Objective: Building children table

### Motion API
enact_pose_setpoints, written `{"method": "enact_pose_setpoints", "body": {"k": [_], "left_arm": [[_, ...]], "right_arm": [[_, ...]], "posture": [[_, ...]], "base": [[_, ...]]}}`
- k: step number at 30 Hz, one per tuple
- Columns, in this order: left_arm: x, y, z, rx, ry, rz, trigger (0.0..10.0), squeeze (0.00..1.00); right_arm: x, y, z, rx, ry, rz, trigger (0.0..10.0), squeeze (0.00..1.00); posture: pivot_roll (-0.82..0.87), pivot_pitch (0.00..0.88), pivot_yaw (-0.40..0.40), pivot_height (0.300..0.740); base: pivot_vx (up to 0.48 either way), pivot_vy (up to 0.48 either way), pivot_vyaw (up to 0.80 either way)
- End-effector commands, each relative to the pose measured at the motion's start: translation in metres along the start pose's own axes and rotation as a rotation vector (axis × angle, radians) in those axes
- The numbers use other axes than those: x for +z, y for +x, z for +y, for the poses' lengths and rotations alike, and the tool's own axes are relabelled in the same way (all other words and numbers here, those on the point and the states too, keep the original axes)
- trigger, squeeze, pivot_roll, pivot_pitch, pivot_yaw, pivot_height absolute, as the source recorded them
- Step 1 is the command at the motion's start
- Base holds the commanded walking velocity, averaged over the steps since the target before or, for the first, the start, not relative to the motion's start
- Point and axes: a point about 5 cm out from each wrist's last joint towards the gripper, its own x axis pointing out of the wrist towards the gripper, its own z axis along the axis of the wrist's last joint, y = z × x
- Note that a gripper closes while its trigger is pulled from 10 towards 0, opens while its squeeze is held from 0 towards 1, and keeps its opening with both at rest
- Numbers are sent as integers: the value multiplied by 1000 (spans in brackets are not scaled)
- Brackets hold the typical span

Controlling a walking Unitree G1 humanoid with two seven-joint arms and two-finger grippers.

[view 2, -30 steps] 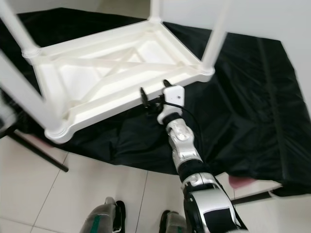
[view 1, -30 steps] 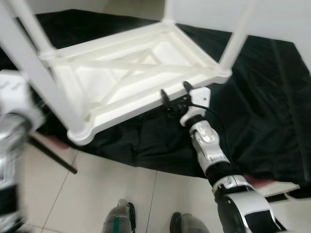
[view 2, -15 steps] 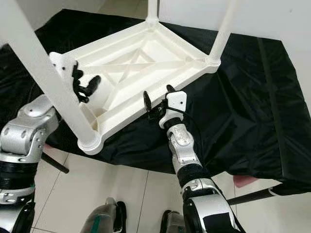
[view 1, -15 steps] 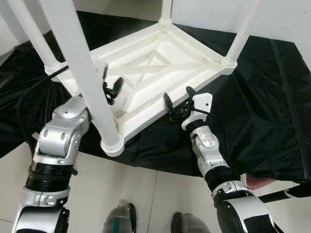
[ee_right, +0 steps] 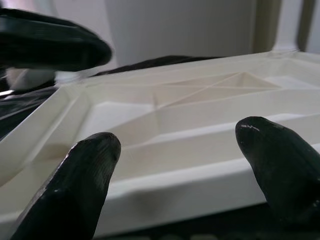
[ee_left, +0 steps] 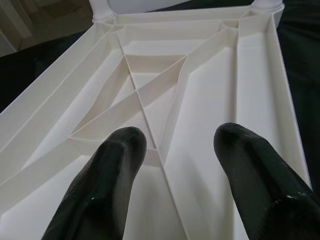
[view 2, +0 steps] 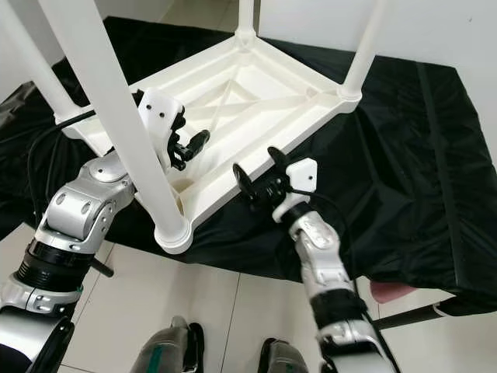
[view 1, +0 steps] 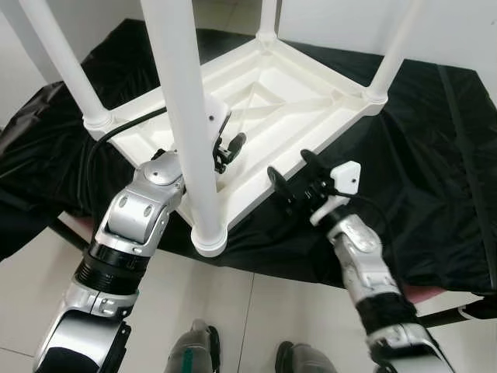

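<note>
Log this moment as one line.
table upside down on black cloth | left gripper open over underside | right gripper open at rim

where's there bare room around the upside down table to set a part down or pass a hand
Free: the black cloth right of the upturned table, out to the wall, and the tile floor in front of the cloth. Crowded: the table's near corner, where the left gripper hangs over the ribbed underside beside the near leg and the right gripper faces the near rim, both open.

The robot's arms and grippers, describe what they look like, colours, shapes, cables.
Both arms are jointed silver metal with black bands. Each left gripper and right gripper has two long black rounded fingers on a white housing. A black cable loops by the left arm.
</note>
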Motion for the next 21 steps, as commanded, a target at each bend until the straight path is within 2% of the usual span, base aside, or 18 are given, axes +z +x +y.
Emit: {"method": "enact_pose_setpoints", "body": {"k": [1, 3, 5, 8, 9, 12, 14, 18, 21], "left_arm": [[-4, -1, -1, -103, 27, 9, 10000, 0], [-6, -1, 2, -99, 35, 15, 10000, 0], [-11, -2, 15, -77, 51, 39, 10000, 0], [-13, -3, 21, -73, 59, 46, 10000, 0], [-14, -4, 27, -74, 80, 50, 10000, 0], [-14, -3, 29, -74, 89, 48, 10000, 0], [-14, -1, 31, -67, 98, 45, 10000, 0], [-13, -1, 32, -62, 97, 45, 10000, 0], [-16, -5, 47, -9, 103, 65, 10000, 0]], "right_arm": [[2, -3, 3, 55, 30, 12, 10000, 0], [4, -5, 2, 74, 38, 19, 10000, 0], [13, -11, -2, 129, 60, 26, 10000, 0], [19, -14, -3, 178, 66, 32, 10000, 0], [31, -19, -2, 309, 68, 43, 10000, 0], [36, -21, 1, 375, 67, 53, 10000, 0], [39, -23, 8, 484, 71, 81, 10000, 0], [38, -23, 13, 531, 68, 98, 10000, 0], [33, -24, 30, 655, 94, 138, 10000, 0]], "posture": [[120, 119, 51, 740], [120, 119, 51, 740], [114, 120, 48, 740], [111, 120, 46, 740], [104, 121, 37, 740], [103, 122, 35, 740], [106, 122, 30, 740], [106, 122, 30, 740], [114, 126, 21, 740]], "base": [[0, 0, 0], [0, 0, 0], [0, 0, 0], [0, 0, 0], [0, 0, 0], [0, 0, 0], [0, 0, 0], [0, 0, 0], [0, 0, 0]]}}
